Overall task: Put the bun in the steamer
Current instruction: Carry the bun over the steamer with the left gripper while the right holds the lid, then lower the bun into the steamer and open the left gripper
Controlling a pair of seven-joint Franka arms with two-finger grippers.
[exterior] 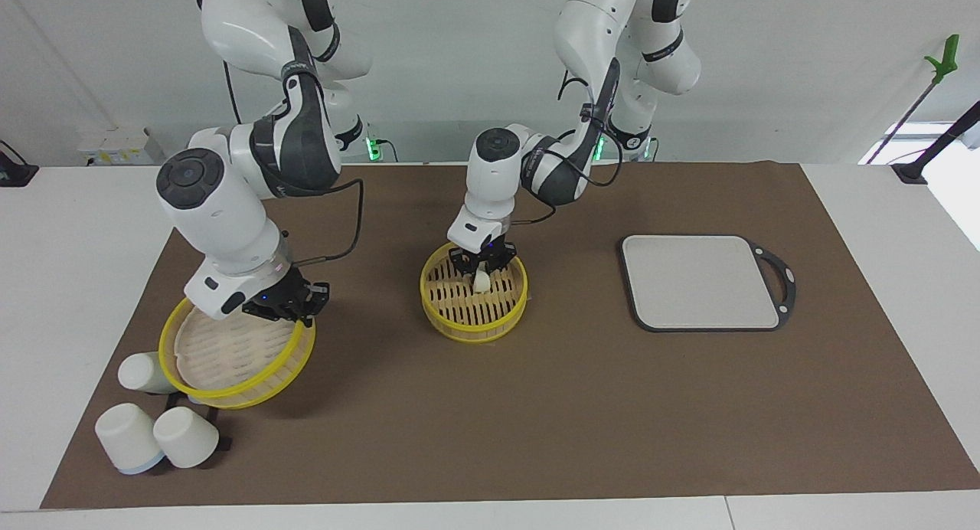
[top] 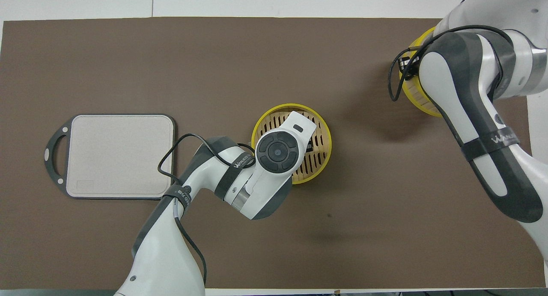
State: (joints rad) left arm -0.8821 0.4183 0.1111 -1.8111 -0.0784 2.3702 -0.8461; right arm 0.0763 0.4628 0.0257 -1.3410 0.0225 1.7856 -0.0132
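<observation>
Bun (exterior: 481,282) stands long-axis upright, pinched by left claw (exterior: 481,269) inside steamer (exterior: 474,319).

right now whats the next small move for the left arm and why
Probably open the left pincer and let go. It holds the bun low inside the steamer, seemingly at the slatted floor, so only the release is left. The right pincer holds the lid off near the cups.

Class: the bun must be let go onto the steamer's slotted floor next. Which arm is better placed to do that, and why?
The left arm. Its left gripper already holds the bun inside the steamer. The right gripper is occupied, gripping the steamer lid near the cups.
</observation>
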